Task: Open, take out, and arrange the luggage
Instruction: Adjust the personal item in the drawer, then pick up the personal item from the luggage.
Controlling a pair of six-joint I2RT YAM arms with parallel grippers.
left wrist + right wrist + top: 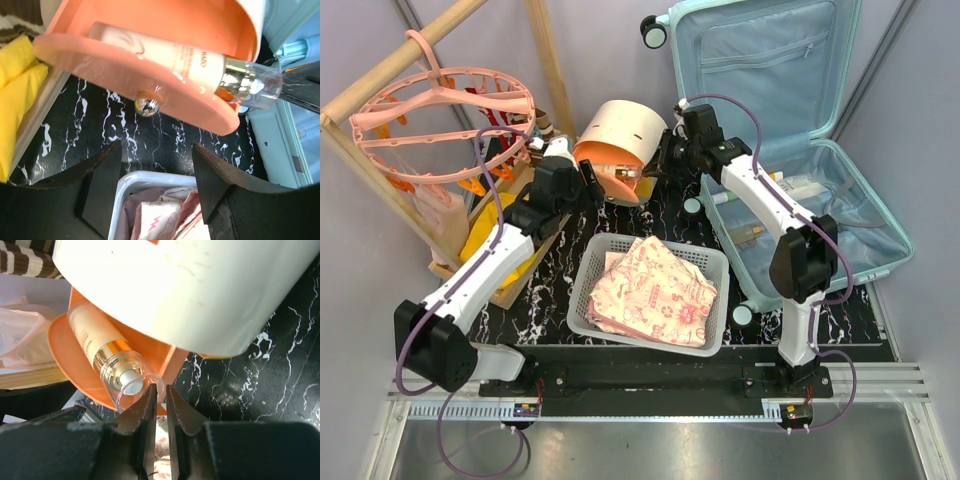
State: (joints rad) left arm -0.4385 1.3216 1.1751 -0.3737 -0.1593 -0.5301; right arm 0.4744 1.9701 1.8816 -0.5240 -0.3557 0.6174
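1. The luggage [770,70] lies open at the counter's [660,215] far right corner. Its lid is propped upright against the wall and its lower half lies flat along the right edge, so the inside can be reached; a few bottles lie in it
2. A cream-and-orange drawer box [620,125] sits at the middle of the far edge, its orange drawer [200,20] standing out toward the arms
3. A pump bottle [165,50] lies on its side in the drawer, its clear cap [131,390] overhanging the front rim, so it is likely not yet fully in
4. The right fingers [145,415] are drawn almost together with nothing between them, tips just beside the cap, seemingly placed to nudge it inward
5. The left fingers [100,172] are spread wide and empty below the drawer's silver knob [146,104], probably ready to close the drawer
6. A white basket [585,270] at the middle of the near edge holds a floral packet [655,290]
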